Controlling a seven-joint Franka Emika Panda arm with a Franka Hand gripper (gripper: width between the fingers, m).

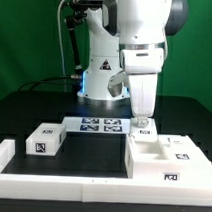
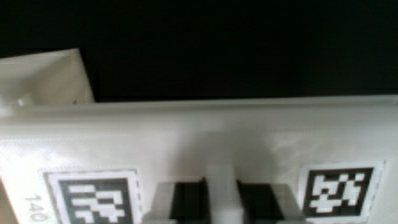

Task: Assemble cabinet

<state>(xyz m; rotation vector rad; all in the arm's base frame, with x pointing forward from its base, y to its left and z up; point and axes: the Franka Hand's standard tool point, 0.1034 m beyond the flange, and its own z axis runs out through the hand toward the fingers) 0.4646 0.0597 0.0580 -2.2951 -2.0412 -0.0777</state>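
The cabinet [image 1: 170, 163], a big white boxy shell with square tags, stands at the exterior view's right. My gripper [image 1: 143, 121] reaches straight down onto its far left corner. In the wrist view a separate white part [image 2: 196, 140] fills the lower half of the picture, with a tag on either side of my gripper [image 2: 217, 203]. The two dark fingers [image 2: 185, 203] stand close together with a thin white strip of that part between them, so the gripper looks shut on it. A small white tagged drawer block [image 1: 42, 141] lies loose at the exterior view's left.
The marker board [image 1: 101, 125] lies flat behind the parts, in front of the robot's base. A long white border rail [image 1: 60, 185] runs along the front, and another rail [image 1: 4, 156] closes the left side. The table is black.
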